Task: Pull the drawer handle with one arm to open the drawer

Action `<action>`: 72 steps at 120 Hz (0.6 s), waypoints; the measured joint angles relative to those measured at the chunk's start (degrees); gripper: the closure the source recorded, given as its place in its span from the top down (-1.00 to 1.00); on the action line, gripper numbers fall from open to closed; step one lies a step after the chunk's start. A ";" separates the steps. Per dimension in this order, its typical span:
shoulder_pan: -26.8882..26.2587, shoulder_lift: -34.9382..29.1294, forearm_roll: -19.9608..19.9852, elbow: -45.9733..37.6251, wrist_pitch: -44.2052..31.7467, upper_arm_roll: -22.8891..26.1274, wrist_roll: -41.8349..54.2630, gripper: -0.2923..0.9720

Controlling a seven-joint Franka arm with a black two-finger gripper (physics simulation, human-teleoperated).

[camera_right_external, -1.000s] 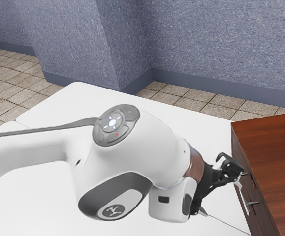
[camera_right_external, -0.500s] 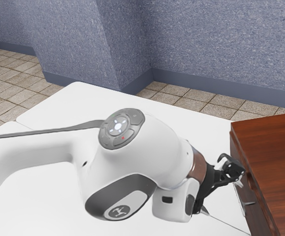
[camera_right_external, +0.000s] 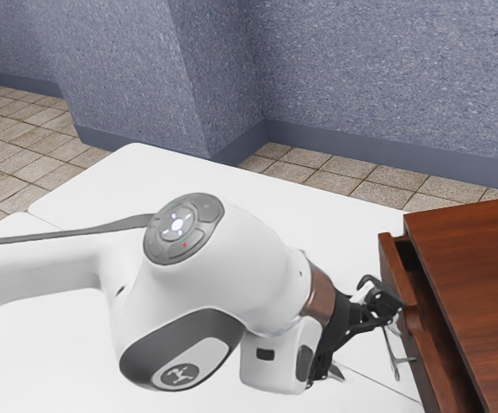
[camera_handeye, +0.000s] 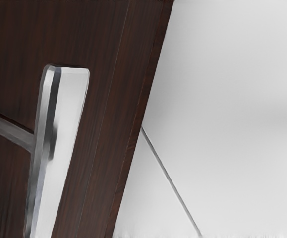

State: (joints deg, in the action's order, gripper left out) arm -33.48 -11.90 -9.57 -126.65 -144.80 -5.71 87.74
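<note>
A dark wooden cabinet stands at the exterior view's right on the white table. Its drawer front sticks out a little from the cabinet body. A silver bar handle is mounted on that front. My black gripper is at the handle's upper end, its fingers wide apart, with only one at the bar. In the wrist view the handle runs along the dark drawer front, very close to the hand.
My white arm reaches in from the exterior view's left across the table. A thin seam crosses the table top beside the cabinet. Blue-grey walls and a tiled floor lie behind.
My hand has drawn back toward the exterior view's left, and the drawer front has come out of the cabinet with it, leaving a visible step at the cabinet's top edge.
</note>
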 joint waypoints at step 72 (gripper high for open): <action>-0.08 -4.99 -0.02 -3.08 4.97 -0.75 -0.02 0.48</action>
State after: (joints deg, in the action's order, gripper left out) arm -33.56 -16.89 -9.59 -129.73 -139.83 -6.46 87.72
